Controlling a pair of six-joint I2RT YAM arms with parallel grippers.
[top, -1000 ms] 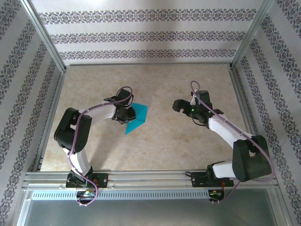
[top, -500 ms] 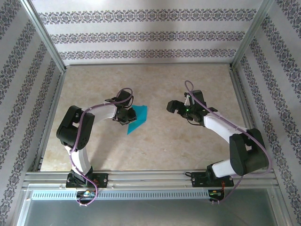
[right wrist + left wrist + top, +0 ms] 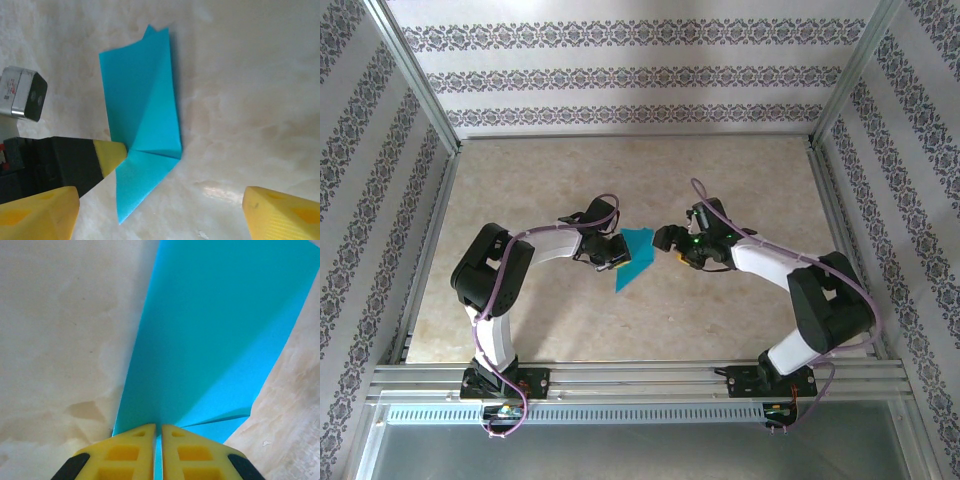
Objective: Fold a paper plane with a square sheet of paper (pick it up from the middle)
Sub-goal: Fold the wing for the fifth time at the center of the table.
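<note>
Square sheet of paper [image 3: 638, 258] came centre, pinched in your left gripper [image 3: 617, 251]; your right gripper [image 3: 670, 248], wide and empty, drew alongside for folding.

Left arm [image 3: 550, 240] and right arm [image 3: 770, 262] flank the paper [image 3: 638, 256]; table [image 3: 720, 180] elsewhere bare.

Reaching in from left of centre: left hand [image 3: 617, 250], pinched shut on paper [image 3: 638, 258]. Facing it from the right: right hand [image 3: 670, 243], fingers spread wide.
</note>
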